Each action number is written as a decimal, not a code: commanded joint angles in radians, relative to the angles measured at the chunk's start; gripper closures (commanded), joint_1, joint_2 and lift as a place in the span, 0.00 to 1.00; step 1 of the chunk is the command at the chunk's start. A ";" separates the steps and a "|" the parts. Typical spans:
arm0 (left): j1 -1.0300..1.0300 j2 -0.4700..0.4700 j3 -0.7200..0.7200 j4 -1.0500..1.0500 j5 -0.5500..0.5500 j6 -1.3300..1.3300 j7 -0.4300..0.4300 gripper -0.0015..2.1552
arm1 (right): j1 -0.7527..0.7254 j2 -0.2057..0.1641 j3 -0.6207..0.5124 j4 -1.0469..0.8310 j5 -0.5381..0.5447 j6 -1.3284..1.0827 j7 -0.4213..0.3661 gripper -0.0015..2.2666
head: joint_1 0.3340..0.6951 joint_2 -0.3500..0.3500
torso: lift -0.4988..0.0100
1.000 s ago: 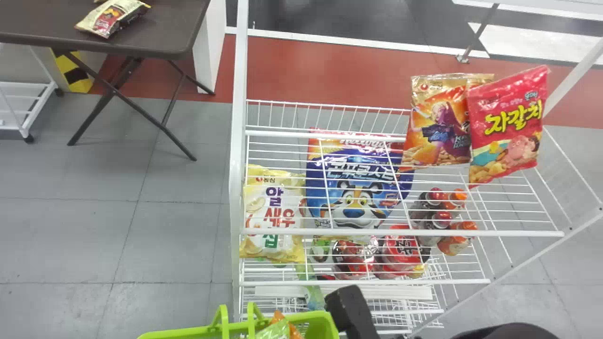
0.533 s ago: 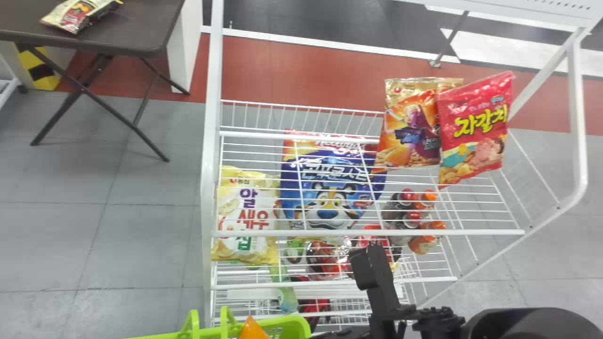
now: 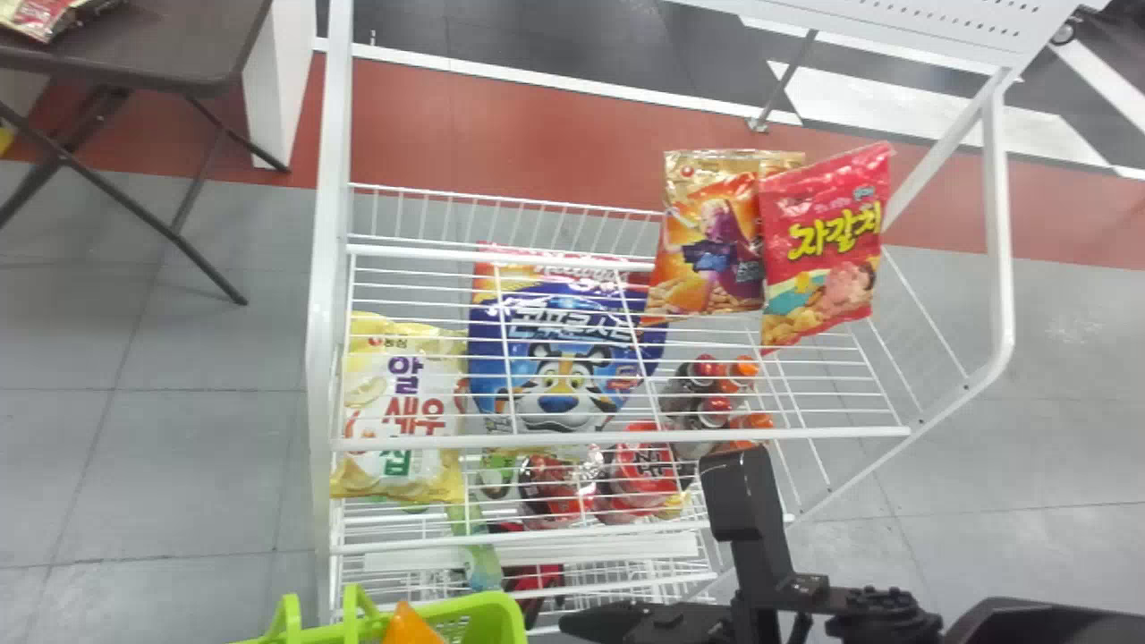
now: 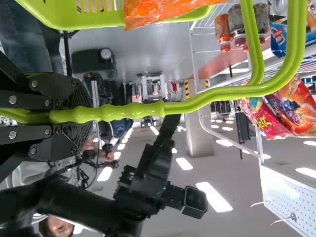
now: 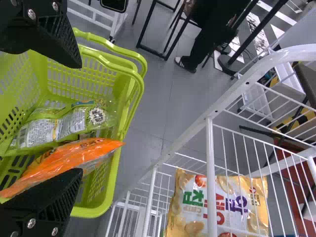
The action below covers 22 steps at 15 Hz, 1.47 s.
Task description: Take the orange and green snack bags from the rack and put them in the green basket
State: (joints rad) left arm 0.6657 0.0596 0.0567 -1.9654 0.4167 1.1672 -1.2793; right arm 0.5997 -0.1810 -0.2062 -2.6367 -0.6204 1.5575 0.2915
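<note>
Two snack bags, orange and green, sit in the basket, its handles gripped by the left claw, likely for steadiness beneath the spread right claw.

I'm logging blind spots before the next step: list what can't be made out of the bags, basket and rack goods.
- Part of the green bag, right wrist view: behind the orange bag.
- Basket floor beneath both bags, right wrist view: covered by them.
- Near part of the basket, head view: cut off by the bottom edge.
- Full fronts of the red packs, head view: crossed by shelf wires.
</note>
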 commanded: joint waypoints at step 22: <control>-0.005 -0.004 0.015 0.053 0.021 -0.054 -0.005 0.94 | 0.183 0.061 0.215 0.380 0.464 -1.601 -0.206 0.04 | 1.00 0.00 | 0.98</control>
State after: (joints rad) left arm 0.6596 0.0552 0.0695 -1.9128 0.4328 1.1154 -1.2839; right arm 0.7806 -0.1198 0.0105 -2.2517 -0.1567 -0.0530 0.0888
